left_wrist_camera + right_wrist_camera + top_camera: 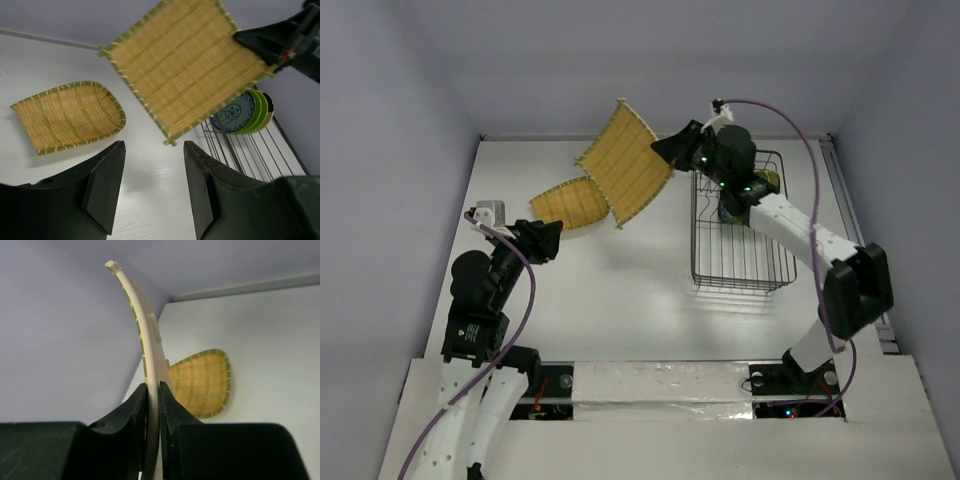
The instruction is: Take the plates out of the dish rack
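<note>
My right gripper (667, 150) is shut on the edge of a square woven bamboo tray (625, 165) and holds it tilted in the air, left of the black wire dish rack (740, 250). The right wrist view shows the tray edge-on (150, 340) between my fingers (153, 386). A teal patterned plate (234, 112) and lime green plates (258, 116) stand upright at the rack's far end (245, 150). No cream plate is in view. My left gripper (154, 144) is open and empty, low over the table (550, 235).
A second woven bamboo tray (570, 205) lies flat on the white table at the back left, also in the left wrist view (70, 117) and right wrist view (200, 385). Walls close the table at the back and sides.
</note>
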Controlling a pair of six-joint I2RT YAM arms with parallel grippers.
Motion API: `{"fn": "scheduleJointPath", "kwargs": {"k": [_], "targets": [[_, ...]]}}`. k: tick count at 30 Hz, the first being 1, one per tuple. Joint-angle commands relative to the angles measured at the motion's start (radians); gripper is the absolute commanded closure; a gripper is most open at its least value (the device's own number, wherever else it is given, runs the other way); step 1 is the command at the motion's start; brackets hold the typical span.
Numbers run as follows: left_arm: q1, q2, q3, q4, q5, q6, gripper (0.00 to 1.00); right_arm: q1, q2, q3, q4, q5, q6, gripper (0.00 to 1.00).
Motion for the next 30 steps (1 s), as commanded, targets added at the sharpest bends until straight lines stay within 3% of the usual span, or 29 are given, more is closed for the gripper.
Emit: {"fn": "scheduleJointPath", "kwargs": {"k": [1, 9, 21, 30], "targets": [[0.006, -0.008, 0.026, 0.046, 0.002, -0.006, 0.53, 0.030, 0.107, 0.101, 0.339, -0.066, 0.247, 1.00], [0.006, -0.010, 0.026, 0.046, 0.000, -0.007, 0.53, 0.090, 0.418, 0.253, 0.468, -0.071, 0.525, 1.00], [0.006, -0.003, 0.026, 0.048, 0.008, -0.007, 0.53, 0.168, 0.653, 0.426, 0.315, 0.004, 0.573, 1.00], [0.006, -0.005, 0.026, 0.048, 0.010, -0.007, 0.53, 0.177, 0.690, 0.382, 0.298, 0.052, 0.611, 1.00]]}}
